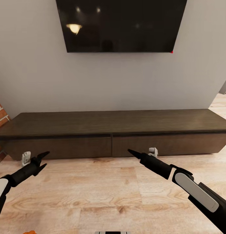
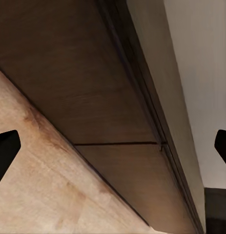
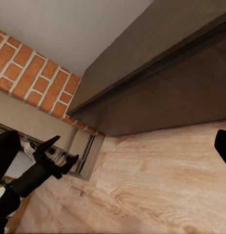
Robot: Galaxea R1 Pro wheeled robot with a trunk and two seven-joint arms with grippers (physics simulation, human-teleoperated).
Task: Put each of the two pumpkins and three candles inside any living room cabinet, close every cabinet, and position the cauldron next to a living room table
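The cabinet (image 1: 113, 130) stands against the wall under the TV (image 1: 121, 24), both drawer fronts flush. The left tool (image 1: 44, 160) hovers spread before its left drawer; the right tool (image 1: 130, 151), near the right drawer, is spread open too.

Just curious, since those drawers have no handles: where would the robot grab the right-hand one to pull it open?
Probably its top edge, coming from the front: the right drawer front is flat and shut, and the dark gap under the cabinet top is the only lip on offer.
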